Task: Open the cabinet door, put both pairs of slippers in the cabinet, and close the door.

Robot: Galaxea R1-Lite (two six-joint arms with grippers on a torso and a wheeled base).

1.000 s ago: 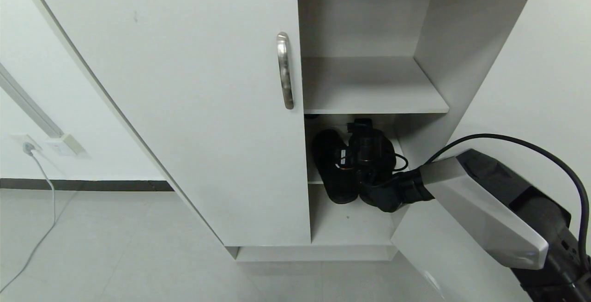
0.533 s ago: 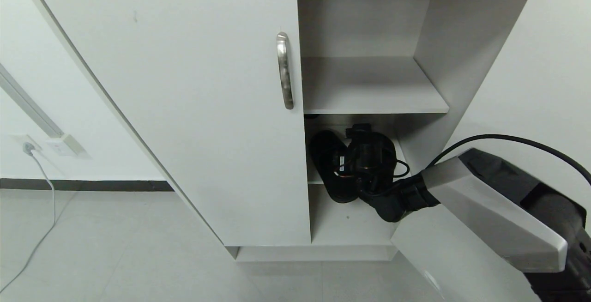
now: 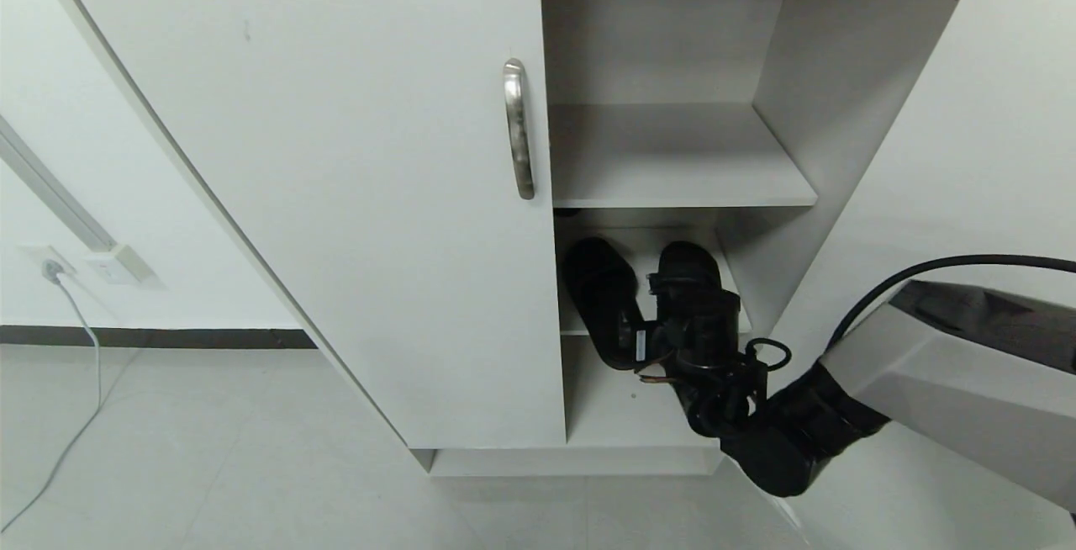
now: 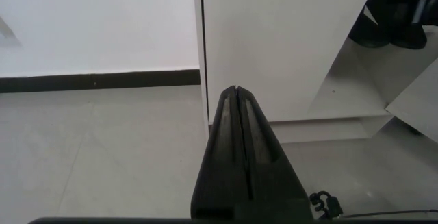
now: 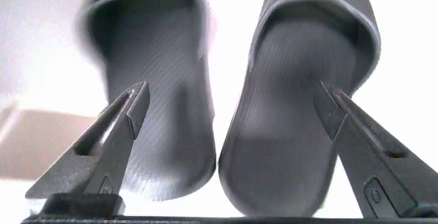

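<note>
**Right gripper open at the slippers on the low shelf**

We found the pair of dark slippers (image 3: 602,293) lying side by side on the lower shelf (image 3: 730,274) of the cabinet (image 3: 841,71), toes pointing inward. The heel of the left one hung a little past the shelf's front edge. The right one lay partly behind the right arm's wrist in the head view.

The right gripper (image 5: 233,94) sat just in front of the heels, at the mouth of the lower compartment. Its jaws were spread wide, one finger (image 5: 126,125) in front of each slipper, and it held nothing. We could not tell whether the fingers touched the slippers.

The left gripper (image 4: 235,99) hung low over the floor (image 4: 102,148), well apart from the slippers and facing the base of the cabinet. Its two fingers were pressed flat together with nothing between them.

The right door (image 3: 967,155) stood swung open. The left door (image 3: 319,180) was shut, its metal handle (image 3: 519,129) upright along the inner edge. The upper shelf (image 3: 672,155) was pale and flat. On the wall left of the cabinet was a socket (image 3: 50,268) with a cable (image 3: 80,314) running down to the floor.
</note>
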